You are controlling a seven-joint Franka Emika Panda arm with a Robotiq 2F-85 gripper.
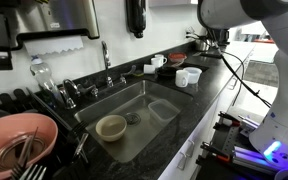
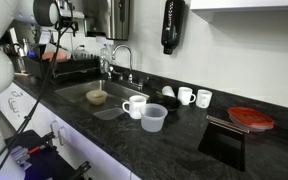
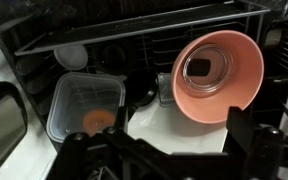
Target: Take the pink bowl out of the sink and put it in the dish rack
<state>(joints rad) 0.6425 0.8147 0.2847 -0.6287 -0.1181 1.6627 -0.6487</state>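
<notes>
The pink bowl (image 3: 219, 75) sits upright in the dish rack (image 3: 134, 30), with its opening towards the wrist camera. It also shows in the rack in both exterior views (image 1: 19, 145) (image 2: 52, 57). My gripper (image 3: 164, 150) is open and empty, well above the bowl and not touching it. In an exterior view it hangs above the rack (image 2: 62, 18). The sink (image 1: 149, 110) (image 2: 109, 88) holds a beige bowl (image 1: 111, 126) (image 2: 96, 97) and a clear plastic container.
A clear plastic container (image 3: 84, 105) sits in the rack left of the pink bowl. The chrome faucet (image 2: 119, 55) stands behind the sink. White mugs (image 2: 134, 105), a clear cup (image 2: 154, 118) and a red-lidded dish (image 2: 249, 118) stand on the black counter.
</notes>
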